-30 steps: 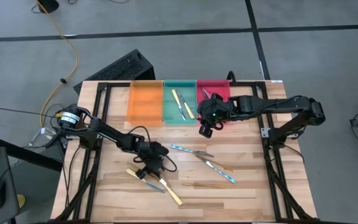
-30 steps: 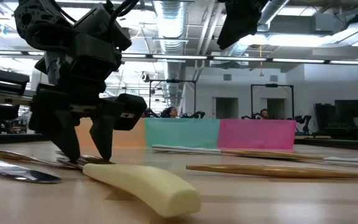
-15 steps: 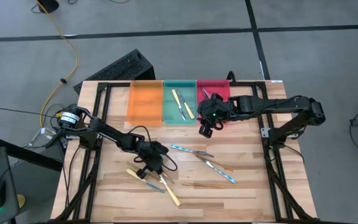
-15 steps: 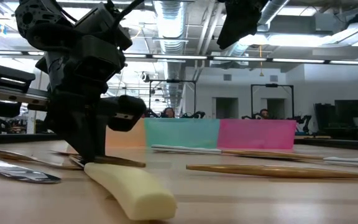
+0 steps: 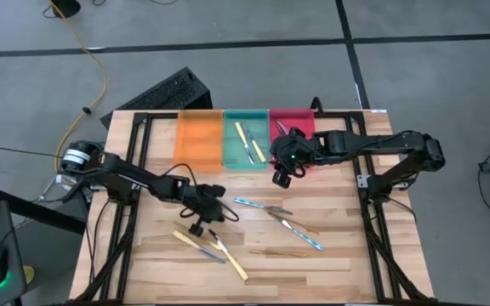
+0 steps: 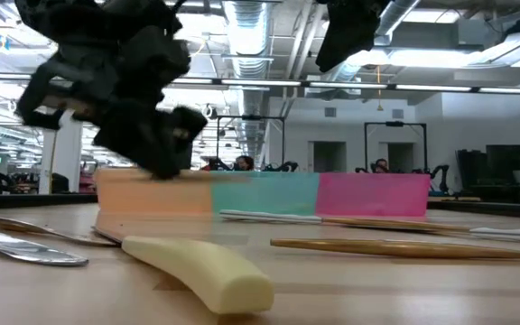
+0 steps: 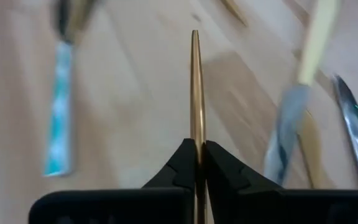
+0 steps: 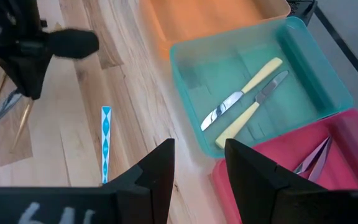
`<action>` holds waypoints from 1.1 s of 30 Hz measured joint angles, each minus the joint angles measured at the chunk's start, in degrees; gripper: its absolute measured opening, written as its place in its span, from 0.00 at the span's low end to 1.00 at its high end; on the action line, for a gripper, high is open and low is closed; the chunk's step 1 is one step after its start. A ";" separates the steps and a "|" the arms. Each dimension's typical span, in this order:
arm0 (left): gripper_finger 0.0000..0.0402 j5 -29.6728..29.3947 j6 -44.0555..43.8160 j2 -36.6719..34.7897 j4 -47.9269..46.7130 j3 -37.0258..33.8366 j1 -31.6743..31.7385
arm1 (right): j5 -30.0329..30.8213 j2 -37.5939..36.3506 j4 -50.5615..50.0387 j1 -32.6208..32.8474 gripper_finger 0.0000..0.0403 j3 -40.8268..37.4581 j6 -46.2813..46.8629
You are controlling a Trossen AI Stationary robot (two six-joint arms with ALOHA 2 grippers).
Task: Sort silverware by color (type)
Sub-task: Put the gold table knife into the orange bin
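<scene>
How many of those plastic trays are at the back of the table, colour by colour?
Orange tray: 1
Green tray: 1
Red tray: 1
Total: 3

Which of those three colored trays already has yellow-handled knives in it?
The green tray, the middle one. Two yellow-handled knives lie inside; the orange tray beside it looks empty.

Glossy bronze-gold metal utensil (image 7: 195, 93) above matt pale wooden table (image 5: 339, 255).
</scene>
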 joint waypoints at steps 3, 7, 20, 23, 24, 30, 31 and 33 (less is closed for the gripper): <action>0.00 -4.72 -2.29 -4.05 -1.80 0.07 0.46 | 0.02 0.00 -0.38 0.00 0.41 0.00 1.40; 0.00 -10.95 -6.27 -9.48 -4.15 0.05 1.22 | 0.02 0.00 -0.34 0.00 0.41 0.00 1.61; 0.00 -33.80 -18.30 -29.01 -3.23 0.11 1.59 | 3.34 0.01 4.87 0.08 0.41 -0.63 0.60; 0.00 -36.57 -17.05 -33.91 -2.26 0.13 1.59 | 3.51 0.00 18.28 0.04 0.41 -4.60 -2.29; 0.00 -36.95 -16.56 -35.46 -1.79 0.13 1.59 | 3.28 0.06 25.00 0.04 0.41 -6.42 -3.95; 0.00 -37.66 -14.14 -42.67 3.19 -0.81 1.46 | -5.38 2.36 65.36 -1.18 0.41 -16.10 -10.58; 0.00 -37.51 -13.56 -43.34 4.64 -1.35 1.46 | -7.76 3.37 70.09 -1.69 0.41 -16.77 -10.65; 0.00 -37.42 -12.69 -44.29 7.59 -2.99 1.46 | -11.95 6.08 79.03 -2.40 0.42 -16.77 -9.74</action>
